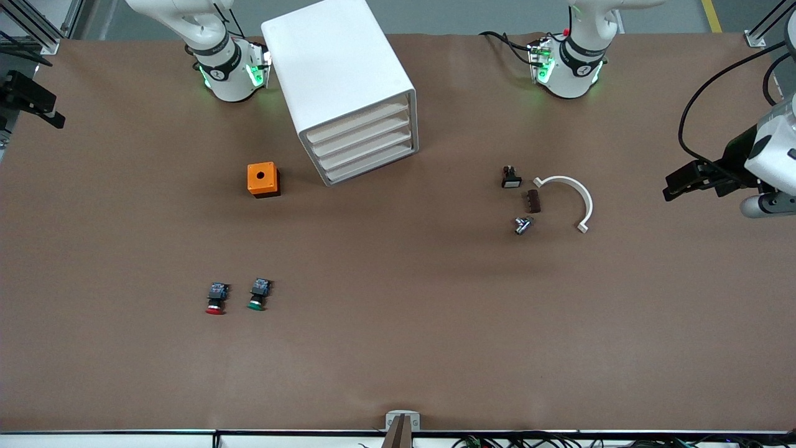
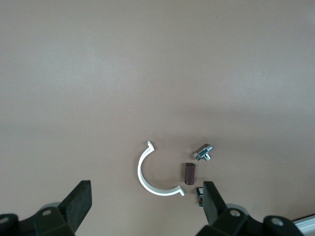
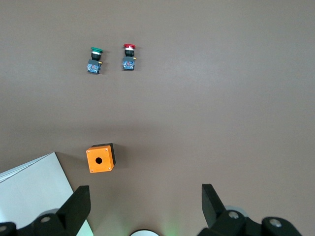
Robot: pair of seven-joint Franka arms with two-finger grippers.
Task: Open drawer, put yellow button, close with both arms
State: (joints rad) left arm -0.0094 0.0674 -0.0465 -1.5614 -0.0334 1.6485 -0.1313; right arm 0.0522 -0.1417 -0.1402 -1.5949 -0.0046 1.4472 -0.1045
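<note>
The white cabinet [image 1: 339, 68] stands between the arms' bases, and its corner shows in the right wrist view [image 3: 29, 189]. Its uppermost drawer [image 1: 359, 123] is shut, like the three below. The yellow button is the orange box beside the cabinet. My left gripper [image 1: 684, 180] hangs high, open and empty; in the left wrist view [image 2: 146, 186] it is over the table beside a white curved clip [image 2: 147, 177]. My right gripper [image 3: 145, 188] is open and empty, high over the table between the right arm's base and the orange box [image 3: 100, 158]; it shows at the front view's edge [image 1: 40, 106].
The orange box with a hole [image 1: 263, 179] sits beside the cabinet. A red-capped button [image 1: 216, 298] and a green-capped button [image 1: 257, 294] lie nearer the front camera. The white clip [image 1: 575, 196], a brown block [image 1: 533, 201], a black part [image 1: 511, 177] and a metal fitting [image 1: 522, 224] lie toward the left arm's end.
</note>
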